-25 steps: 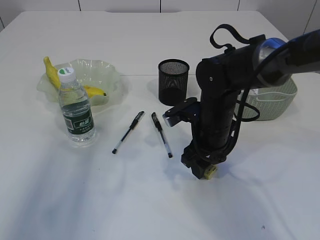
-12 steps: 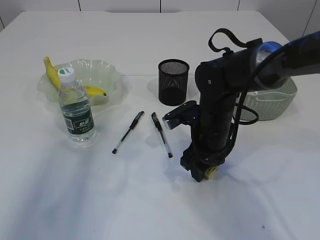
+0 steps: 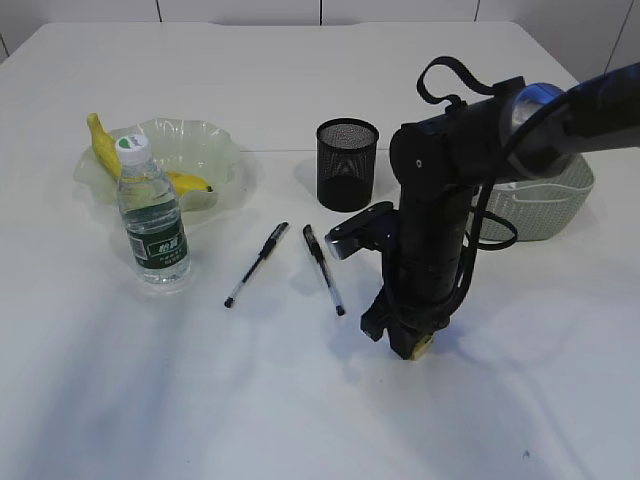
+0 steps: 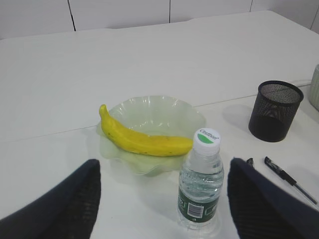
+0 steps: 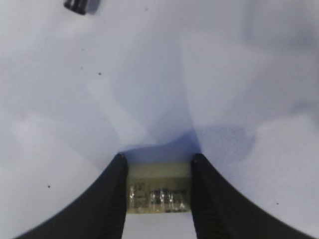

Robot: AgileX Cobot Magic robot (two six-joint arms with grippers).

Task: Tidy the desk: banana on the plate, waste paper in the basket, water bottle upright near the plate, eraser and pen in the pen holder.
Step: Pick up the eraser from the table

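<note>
From my remote station, I see the right gripper point(image 5: 158, 191) pressed down on the desk point(image 3: 300, 80) with its two dark fingers point(image 5: 112, 199) clenched against both sides of the eraser point(image 5: 158, 195), a small pale yellow block lying on the white surface. The left gripper point(image 4: 162, 199) hangs released, its fingers spread wide and empty well back from the water bottle point(image 4: 201, 181), which stands upright just beside the plate point(image 4: 149, 112). The banana point(image 4: 142, 141) lies in the plate. Two pens point(image 3: 258, 262) rest side by side on the desk between the bottle and the right arm, near the pen holder point(image 3: 347, 164). The basket point(image 3: 545, 205) sits behind the right arm, partly hidden by it.
</note>
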